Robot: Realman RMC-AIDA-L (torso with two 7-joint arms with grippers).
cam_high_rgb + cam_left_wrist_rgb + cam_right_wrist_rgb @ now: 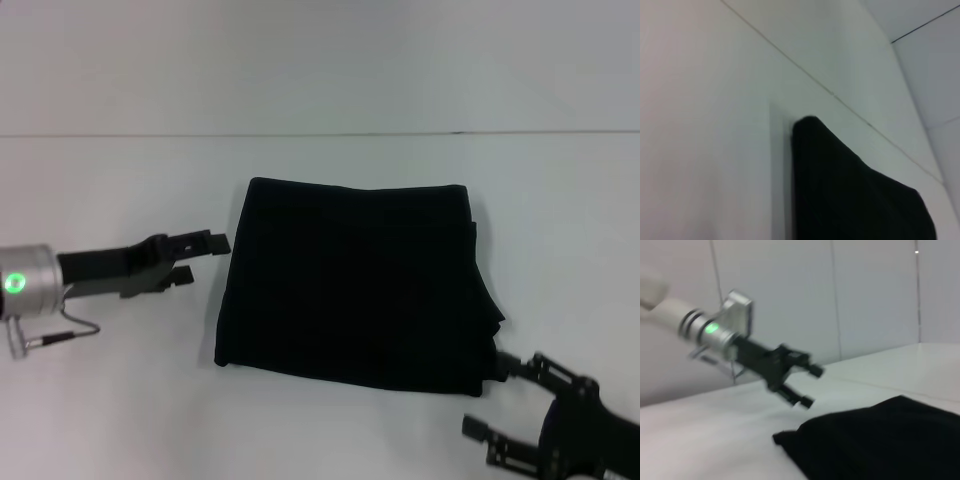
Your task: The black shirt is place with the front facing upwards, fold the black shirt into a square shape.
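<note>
The black shirt [355, 285] lies folded into a rough square at the middle of the white surface [110, 400], its right edge bunched and uneven, with bare room on every side. The left hand [205, 257] hovers just beside the shirt's left edge, fingers spread, holding nothing. The right hand [500, 400] sits at the shirt's near right corner, fingers spread wide, apparently gripping nothing.

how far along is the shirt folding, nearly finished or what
Looks nearly finished: the black shirt lies on the table as a compact, roughly square bundle. Neither gripper holds it; the left gripper is open beside its left edge, the right gripper open at its near right corner. That right edge looks slightly uneven, so perhaps a tidy remains.
</note>
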